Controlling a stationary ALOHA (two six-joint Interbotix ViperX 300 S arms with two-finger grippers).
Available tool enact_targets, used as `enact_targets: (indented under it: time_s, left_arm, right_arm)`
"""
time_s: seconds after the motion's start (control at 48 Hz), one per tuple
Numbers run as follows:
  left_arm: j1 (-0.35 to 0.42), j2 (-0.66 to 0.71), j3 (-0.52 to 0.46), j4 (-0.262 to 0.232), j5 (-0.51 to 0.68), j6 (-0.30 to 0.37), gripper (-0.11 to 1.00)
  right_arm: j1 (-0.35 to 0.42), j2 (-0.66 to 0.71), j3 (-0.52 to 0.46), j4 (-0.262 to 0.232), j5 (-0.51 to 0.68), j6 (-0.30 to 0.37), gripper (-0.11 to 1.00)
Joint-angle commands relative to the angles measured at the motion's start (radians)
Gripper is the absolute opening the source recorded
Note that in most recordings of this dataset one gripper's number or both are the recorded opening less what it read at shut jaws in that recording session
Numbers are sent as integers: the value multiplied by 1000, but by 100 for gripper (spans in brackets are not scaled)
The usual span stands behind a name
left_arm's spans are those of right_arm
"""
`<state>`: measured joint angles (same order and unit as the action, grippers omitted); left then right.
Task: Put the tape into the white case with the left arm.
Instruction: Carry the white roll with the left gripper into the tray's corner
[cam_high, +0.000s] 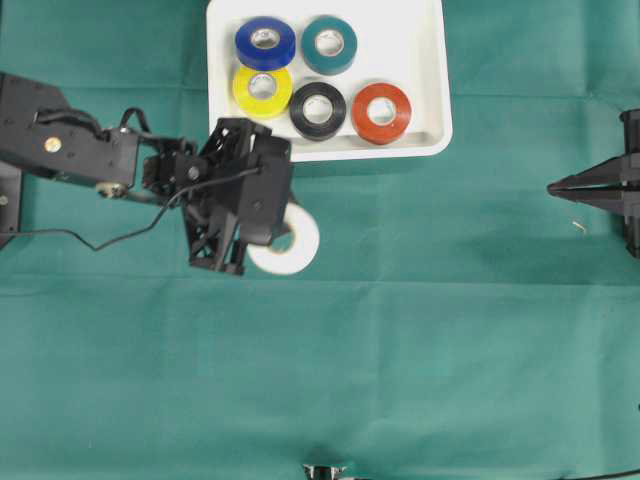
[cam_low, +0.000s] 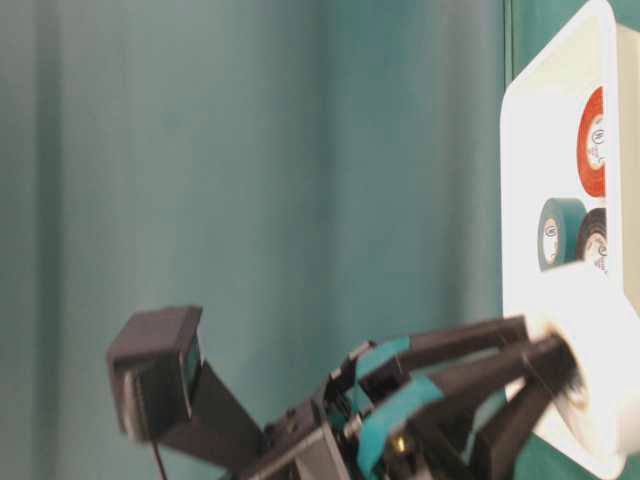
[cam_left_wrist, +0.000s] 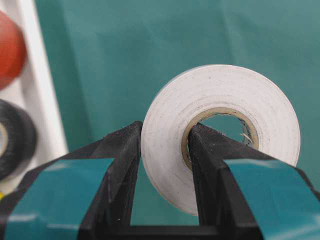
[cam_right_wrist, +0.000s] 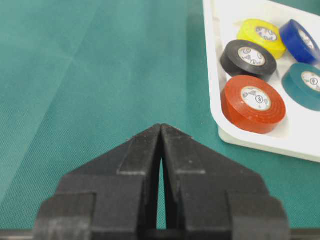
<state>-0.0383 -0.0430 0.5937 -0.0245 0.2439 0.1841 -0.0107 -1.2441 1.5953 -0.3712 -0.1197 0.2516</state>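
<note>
1. The left gripper holds the white tape by its wall: one finger sits inside the cardboard core, the other on the outer face, jaws drawn narrow on the roll.

2. From overhead, the roll hangs over the green cloth, just short of the case and a little toward its lower left corner. The case lies to the left of the fingertips, so the coming move looks like a short carry sideways over the near rim.

3. The wrist view shows the roll roughly flat, its hole facing the camera, so its axis runs nearer upright than level. Judged from that, it would need little tipping to lie like the others.

4. Five rolls already lie flat in the case: blue, teal, yellow, black and red. The barest floor is at the upper right.

5. The case is smooth white plastic, shallow, with rounded corners and a raised rim. The white tape has a matte, faintly speckled side and a tan core. The cloth is creased.

6. The right gripper rests well apart at the table's right edge, its all-black pointed fingers pressed together on nothing. The left arm is plainly the nearer.
</note>
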Motion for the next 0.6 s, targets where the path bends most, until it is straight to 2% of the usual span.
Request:
enact_targets:
  time_s: [0.0, 0.291, 0.583]
  left_arm:
    - [34, 6, -48, 5, -8, 9, 27]
    - [164, 104, -152, 5, -8, 137, 27]
    - [279, 212, -259, 5, -9, 192, 27]
  right_arm:
    - [-2, 6, 3, -8, -8, 3, -9]
    - [-2, 6, 3, -6, -8, 3, -9]
    - [-2, 6, 3, -8, -8, 3, -9]
